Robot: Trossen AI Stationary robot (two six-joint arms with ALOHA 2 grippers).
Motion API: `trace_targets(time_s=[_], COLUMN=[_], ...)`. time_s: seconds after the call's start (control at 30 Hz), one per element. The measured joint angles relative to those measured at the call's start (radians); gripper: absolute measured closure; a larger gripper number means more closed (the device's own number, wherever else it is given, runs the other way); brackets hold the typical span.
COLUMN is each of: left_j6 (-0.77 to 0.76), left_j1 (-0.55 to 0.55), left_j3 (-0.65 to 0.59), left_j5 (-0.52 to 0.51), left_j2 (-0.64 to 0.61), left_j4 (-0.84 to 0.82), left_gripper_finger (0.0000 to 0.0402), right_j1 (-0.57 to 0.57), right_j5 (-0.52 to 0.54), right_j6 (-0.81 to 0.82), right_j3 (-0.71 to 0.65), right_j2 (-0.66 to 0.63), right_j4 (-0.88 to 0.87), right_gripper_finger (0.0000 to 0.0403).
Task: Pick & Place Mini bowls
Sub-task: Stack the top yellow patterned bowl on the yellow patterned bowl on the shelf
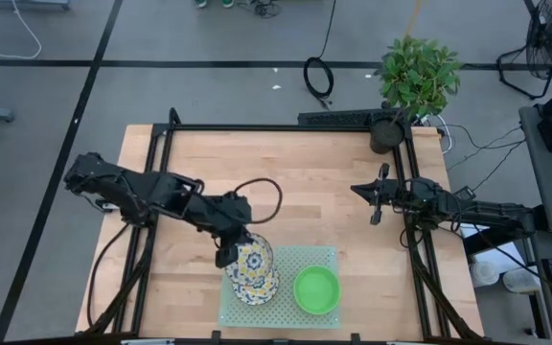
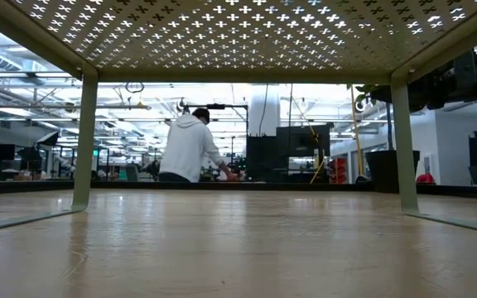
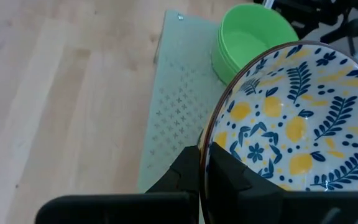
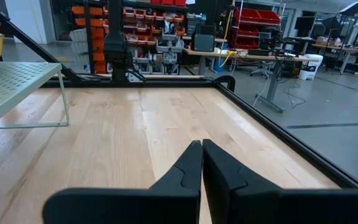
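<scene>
My left gripper is shut on a white mini bowl with blue-and-yellow flowers. It holds this bowl over the left part of the pale-green perforated mat. Another floral bowl stands on the mat right below it. Bright green mini bowls sit stacked on the mat's right part. My right gripper waits shut at the table's right side, away from the bowls. My left gripper pinches the floral bowl's rim, one finger outside the wall and the other inside. The fingers slant down from the table's left. The bowl is tilted, its inside turned up toward the wrist. I cannot tell whether it touches the bowl below.
The mat is a raised shelf on thin legs, seen from beneath in the low view. A potted plant stands at the far right corner. A black frame runs round the table. A person stands far behind.
</scene>
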Motion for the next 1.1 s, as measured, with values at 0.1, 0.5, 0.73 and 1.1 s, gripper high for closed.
trace_targets(time_s=[0.1, 0.5, 0.73, 1.1], left_j6=[-0.001, -0.041, -0.058, -0.045], left_j1=[-0.012, -0.056, -0.078, -0.091], left_j3=[0.0, 0.001, 0.001, 0.001], left_j5=[0.009, 0.027, 0.025, 0.0], left_j2=[0.026, 0.113, 0.124, 0.124], left_j4=[0.003, 0.012, 0.014, 0.013], left_gripper_finger=[0.0389, 0.0389, 0.0389, 0.0389], right_j1=[0.0, 0.0, 0.0, 0.0], right_j5=[0.0, 0.0, 0.0, 0.0], right_j6=[0.0, 0.0, 0.0, 0.0], right_j3=[0.0, 0.0, 0.0, 0.0], right_j2=[0.0, 0.0, 0.0, 0.0], right_j4=[0.0, 0.0, 0.0, 0.0], right_gripper_finger=[0.0403, 0.0403, 0.0403, 0.0403])
